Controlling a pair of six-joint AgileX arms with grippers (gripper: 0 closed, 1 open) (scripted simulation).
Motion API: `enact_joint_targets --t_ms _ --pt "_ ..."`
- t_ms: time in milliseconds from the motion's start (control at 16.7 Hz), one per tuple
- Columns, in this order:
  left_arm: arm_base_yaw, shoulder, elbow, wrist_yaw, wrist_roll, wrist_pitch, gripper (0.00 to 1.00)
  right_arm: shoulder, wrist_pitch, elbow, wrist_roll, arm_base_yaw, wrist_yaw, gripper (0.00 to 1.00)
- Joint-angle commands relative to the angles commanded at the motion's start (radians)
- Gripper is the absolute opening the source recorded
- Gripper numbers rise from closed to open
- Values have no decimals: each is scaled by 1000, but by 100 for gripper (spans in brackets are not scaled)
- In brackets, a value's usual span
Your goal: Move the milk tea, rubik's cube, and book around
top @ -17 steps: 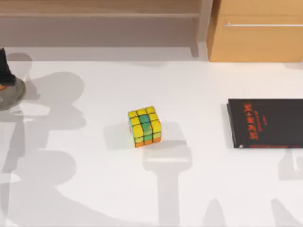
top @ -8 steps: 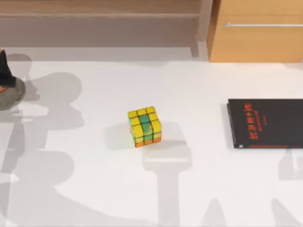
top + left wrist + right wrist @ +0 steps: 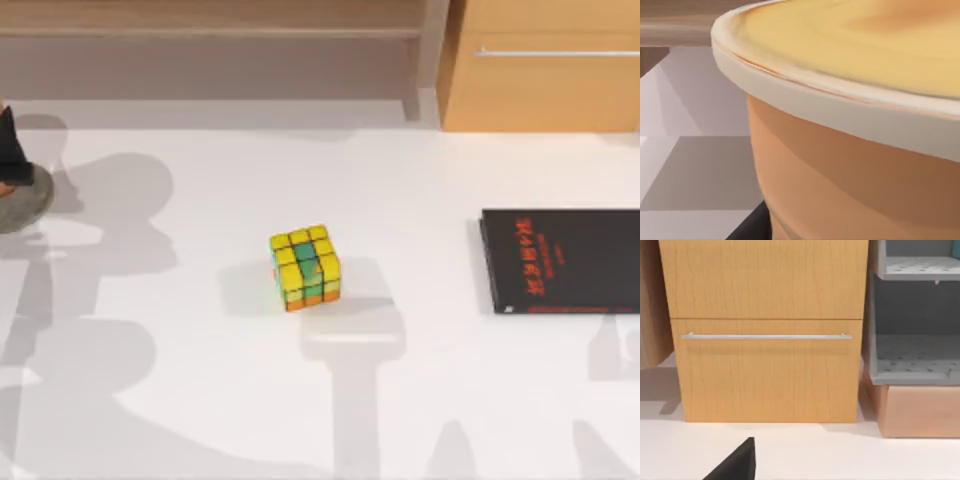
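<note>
At the tabletop's [image 3: 420, 170] far left edge, the milk tea [image 3: 855, 165] is being filmed close by the left claw; its grip cannot be told.

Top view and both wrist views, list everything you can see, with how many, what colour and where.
rubik's cube: one, yellow, green and orange, table centre.
black book: one, red lettering, flat at the table's right.
grey disc: one, table's left edge.
milk tea: one, peach-orange with cream rim, close before the left wrist camera.
wooden drawer cabinet: one, silver handle, behind the table at right.
grey shelf: one, beside the cabinet.
left gripper: black, over the disc.
</note>
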Motion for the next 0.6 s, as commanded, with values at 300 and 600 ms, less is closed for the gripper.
enact_joint_targets --t_ms 300,600 --pt "0 0 0 0 0 0 100 0 0 0 0 0 0 100" --pt "-1 0 1 0 0 0 100 0 0 0 0 0 0 100"
